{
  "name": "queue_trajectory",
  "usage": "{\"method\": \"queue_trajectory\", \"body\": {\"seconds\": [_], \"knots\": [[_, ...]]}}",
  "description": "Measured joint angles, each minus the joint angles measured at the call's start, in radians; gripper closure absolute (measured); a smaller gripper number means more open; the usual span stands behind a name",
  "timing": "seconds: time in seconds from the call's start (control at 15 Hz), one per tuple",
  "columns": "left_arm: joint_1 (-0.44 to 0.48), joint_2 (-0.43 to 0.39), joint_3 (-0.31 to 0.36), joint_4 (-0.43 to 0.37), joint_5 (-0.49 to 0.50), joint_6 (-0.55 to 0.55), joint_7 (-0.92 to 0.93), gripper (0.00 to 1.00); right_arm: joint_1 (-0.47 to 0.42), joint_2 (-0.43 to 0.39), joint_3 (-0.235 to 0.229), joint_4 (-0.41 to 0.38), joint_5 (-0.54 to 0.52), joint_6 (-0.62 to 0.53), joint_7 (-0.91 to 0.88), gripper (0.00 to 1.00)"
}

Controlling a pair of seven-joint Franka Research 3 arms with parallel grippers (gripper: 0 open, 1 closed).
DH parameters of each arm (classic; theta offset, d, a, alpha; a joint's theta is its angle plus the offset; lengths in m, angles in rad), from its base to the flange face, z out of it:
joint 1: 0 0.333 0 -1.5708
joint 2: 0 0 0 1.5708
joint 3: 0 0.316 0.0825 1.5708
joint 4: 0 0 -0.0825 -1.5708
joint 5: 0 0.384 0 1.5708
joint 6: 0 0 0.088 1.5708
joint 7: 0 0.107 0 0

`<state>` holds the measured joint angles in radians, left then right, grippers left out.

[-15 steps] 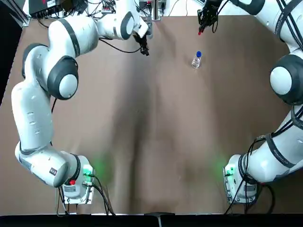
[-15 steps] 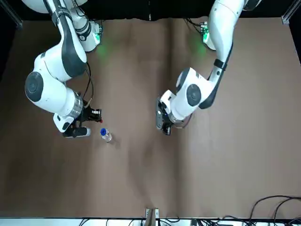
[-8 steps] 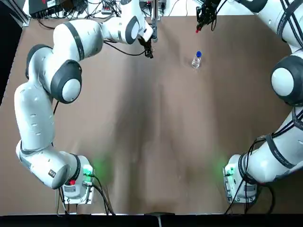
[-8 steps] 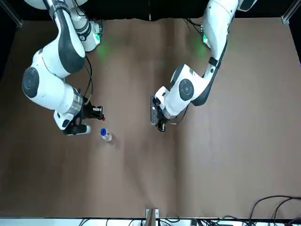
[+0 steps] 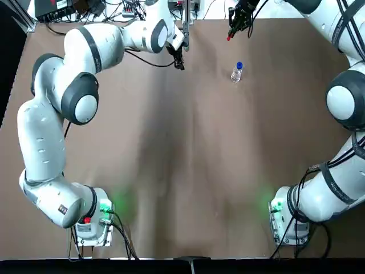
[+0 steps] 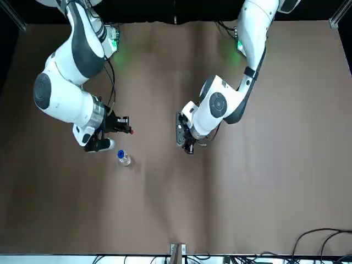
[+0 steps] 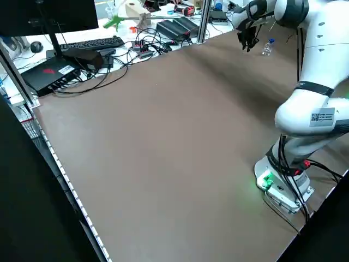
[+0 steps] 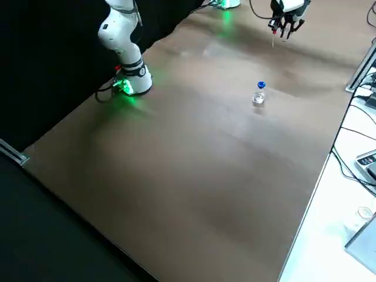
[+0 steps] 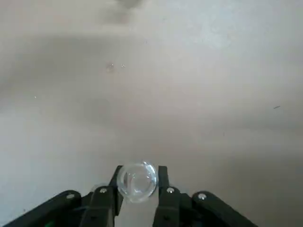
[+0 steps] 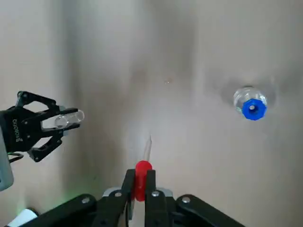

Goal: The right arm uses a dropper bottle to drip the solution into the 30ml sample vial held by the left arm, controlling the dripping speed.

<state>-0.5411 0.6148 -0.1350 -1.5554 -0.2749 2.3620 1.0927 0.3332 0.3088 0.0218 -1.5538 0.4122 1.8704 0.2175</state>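
The right gripper point(image 10: 138, 187) is hanging above the table's point(image 5: 194, 160) far edge with its fingers point(image 10: 152, 188) clamped on the red bulb of the dropper point(image 10: 143, 176), the clear glass tip pointing down toward the brown surface. In the top view that gripper point(image 5: 235, 20) is sitting near the far edge, with the red bulb point(image 5: 229, 37) showing just below it. The bottle point(image 5: 236, 72), wearing its blue collar and lacking its dropper top, is standing upright on the table, apart from both grippers; the right wrist view is looking straight down into its blue-ringed mouth point(image 10: 251, 107). The left gripper point(image 9: 137, 189) is closed on the vial point(image 9: 137, 179), whose round clear mouth is showing between the two black fingers point(image 9: 107, 198). In the top view the left gripper point(image 5: 178, 59) is reaching over the far middle of the table, well to the left of the bottle, and in the right wrist view the vial point(image 10: 66, 118) is lying sideways in that gripper point(image 10: 45, 124), apart from the dropper tip. In the front view the right gripper point(image 6: 122, 125) is hovering high up and off to one side of the bottle point(image 6: 124, 158), while the left gripper point(image 6: 183, 137) is staying near the middle.
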Motion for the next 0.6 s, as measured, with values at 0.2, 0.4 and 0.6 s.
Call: {"method": "queue_trajectory", "body": {"seconds": [0.2,0.4,0.6], "knots": [[0.000,0.001,0.000,0.000,0.000,0.000,0.000,0.69,0.010,0.000,0.001,0.000,0.023,0.000,0.003,0.88],[0.000,0.001,0.001,0.000,0.000,0.000,0.000,0.69,0.023,0.000,0.001,0.000,0.045,0.001,0.004,0.88],[0.000,0.001,0.001,0.000,0.000,0.000,0.000,0.69,0.032,0.000,0.002,0.000,0.057,0.002,0.006,0.88]]}}
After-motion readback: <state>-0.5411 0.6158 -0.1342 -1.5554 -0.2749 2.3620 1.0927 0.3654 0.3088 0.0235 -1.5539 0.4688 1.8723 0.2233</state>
